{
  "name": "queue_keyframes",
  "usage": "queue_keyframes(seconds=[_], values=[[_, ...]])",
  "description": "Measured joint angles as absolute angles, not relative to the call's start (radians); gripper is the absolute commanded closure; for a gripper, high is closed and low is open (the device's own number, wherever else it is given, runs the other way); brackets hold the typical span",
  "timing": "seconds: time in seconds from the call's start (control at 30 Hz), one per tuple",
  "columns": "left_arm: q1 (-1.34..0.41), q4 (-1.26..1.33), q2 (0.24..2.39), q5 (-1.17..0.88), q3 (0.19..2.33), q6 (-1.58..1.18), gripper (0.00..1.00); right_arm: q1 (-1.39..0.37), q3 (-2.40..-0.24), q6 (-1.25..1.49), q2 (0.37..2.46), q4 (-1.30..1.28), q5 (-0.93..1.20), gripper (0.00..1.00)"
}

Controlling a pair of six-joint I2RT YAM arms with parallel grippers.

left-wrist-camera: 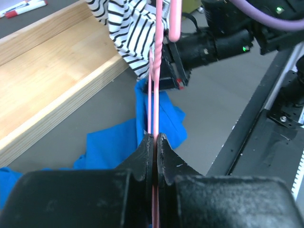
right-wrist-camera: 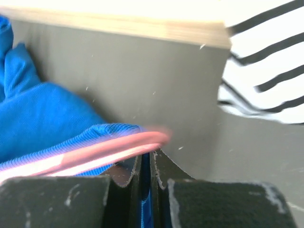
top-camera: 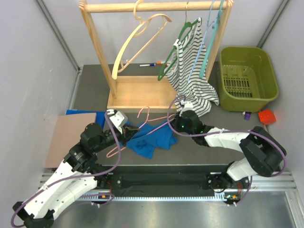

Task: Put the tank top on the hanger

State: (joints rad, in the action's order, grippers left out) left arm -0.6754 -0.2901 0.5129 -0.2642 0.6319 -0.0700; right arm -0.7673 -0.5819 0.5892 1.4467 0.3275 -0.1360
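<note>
The pink wire hanger (top-camera: 144, 115) is held up well above the mat, its hook toward the rack. My left gripper (top-camera: 127, 133) is shut on its wire; in the left wrist view the wire (left-wrist-camera: 153, 71) runs straight out from the closed jaws (left-wrist-camera: 155, 141). The blue tank top (top-camera: 153, 139) lies bunched on the mat between both grippers, partly under the hanger. My right gripper (top-camera: 174, 124) is shut on a fold of the tank top (right-wrist-camera: 42, 123). In the right wrist view blue fabric shows between the jaws (right-wrist-camera: 146, 159) and the hanger's end (right-wrist-camera: 104, 152) lies just in front.
A wooden rack (top-camera: 142, 92) stands behind, holding a cream hanger (top-camera: 142, 38), a green hanger (top-camera: 183, 47) and a striped top (top-camera: 192, 80) that hangs down to the right gripper. A green basket (top-camera: 247, 78) is at right, a cardboard sheet (top-camera: 71, 137) at left.
</note>
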Motion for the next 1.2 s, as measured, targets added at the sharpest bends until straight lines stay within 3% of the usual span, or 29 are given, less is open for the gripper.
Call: queue_keyframes(seconds=[0.67,1.0,1.2], values=[[-0.675,-0.282,0.522,-0.303,0.632,-0.068,1.0,-0.534,-0.503,0.534,1.21,0.257,-0.05,1.0],[-0.675,-0.282,0.533,-0.318,0.632,-0.068,1.0,-0.531,-0.479,0.524,1.05,0.212,-0.004,1.0],[-0.675,-0.282,0.533,-0.318,0.632,-0.068,1.0,-0.628,-0.48,0.526,1.021,0.208,-0.007,1.0]])
